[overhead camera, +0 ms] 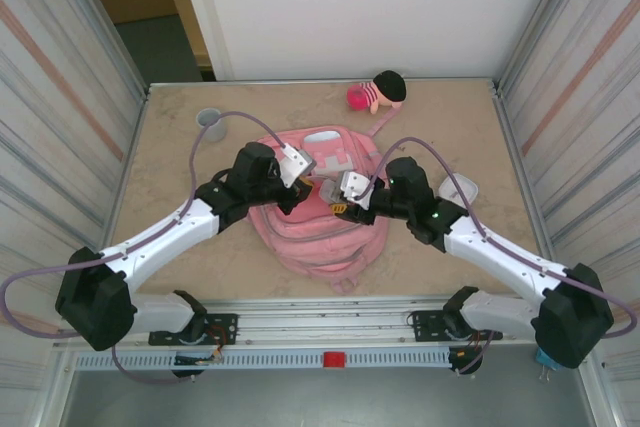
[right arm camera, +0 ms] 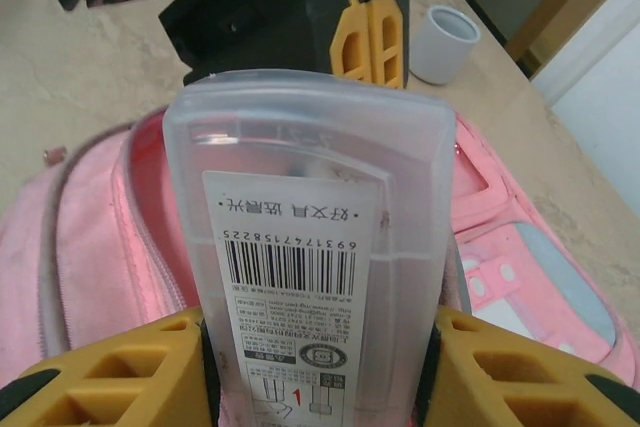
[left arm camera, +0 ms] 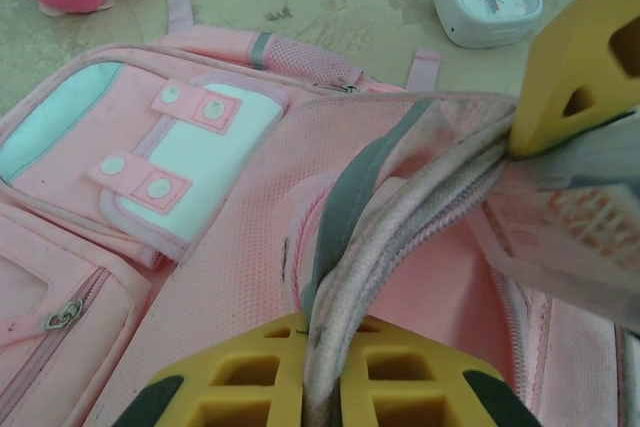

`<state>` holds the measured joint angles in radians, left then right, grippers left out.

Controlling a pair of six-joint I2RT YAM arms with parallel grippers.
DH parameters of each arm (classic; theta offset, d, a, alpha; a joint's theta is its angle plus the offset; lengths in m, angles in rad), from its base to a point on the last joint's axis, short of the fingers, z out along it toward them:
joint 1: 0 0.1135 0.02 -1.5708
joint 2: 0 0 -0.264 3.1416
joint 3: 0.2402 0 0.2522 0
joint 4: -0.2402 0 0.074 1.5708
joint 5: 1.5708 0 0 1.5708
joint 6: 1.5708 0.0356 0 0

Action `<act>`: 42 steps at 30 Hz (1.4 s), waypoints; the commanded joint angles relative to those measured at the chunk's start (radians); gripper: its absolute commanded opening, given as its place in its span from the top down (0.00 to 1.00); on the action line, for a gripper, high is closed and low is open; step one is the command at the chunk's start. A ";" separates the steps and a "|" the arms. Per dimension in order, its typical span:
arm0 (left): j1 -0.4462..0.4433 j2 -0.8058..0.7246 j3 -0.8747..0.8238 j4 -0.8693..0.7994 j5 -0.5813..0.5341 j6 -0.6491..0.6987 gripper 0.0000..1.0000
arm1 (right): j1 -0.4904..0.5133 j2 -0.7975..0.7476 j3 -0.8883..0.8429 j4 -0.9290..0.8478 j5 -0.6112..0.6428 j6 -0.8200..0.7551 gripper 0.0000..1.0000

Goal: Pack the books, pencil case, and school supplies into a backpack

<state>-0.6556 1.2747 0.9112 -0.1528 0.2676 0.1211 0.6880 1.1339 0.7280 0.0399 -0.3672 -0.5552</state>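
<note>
My left fingers [left arm camera: 190, 387] clench the open zipper rim of the backpack [overhead camera: 320, 242], mid-tabletop [overhead camera: 180, 247]. My right fingers [right arm camera: 480, 337] grasp 1 clear plastic supply box [right arm camera: 310, 197] just over its opening.

From high at the near edge, you look down on the whole beige counter [overhead camera: 450, 127]. Both wrist cameras sit very close over the large pink fabric backpack [overhead camera: 320, 242], facing each other across it; all three views share it.
</note>
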 commanded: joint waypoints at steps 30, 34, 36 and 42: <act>0.051 -0.088 0.020 0.154 0.075 -0.091 0.90 | 0.016 -0.086 0.069 -0.184 0.089 0.565 0.44; 0.051 -0.079 0.038 0.154 0.002 -0.199 0.90 | 0.047 -0.056 0.067 -0.157 0.091 0.993 0.48; 0.051 -0.074 0.044 0.157 -0.007 -0.284 0.90 | 0.122 -0.049 0.062 -0.145 0.195 1.140 0.50; 0.050 -0.061 0.024 0.149 -0.023 -0.611 0.95 | 0.215 -0.026 0.004 -0.048 0.361 1.563 0.52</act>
<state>-0.6106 1.2560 0.9070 -0.1066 0.2611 -0.2596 0.8997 1.0912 0.7677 -0.0788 -0.1123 0.6708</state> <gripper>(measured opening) 0.113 0.481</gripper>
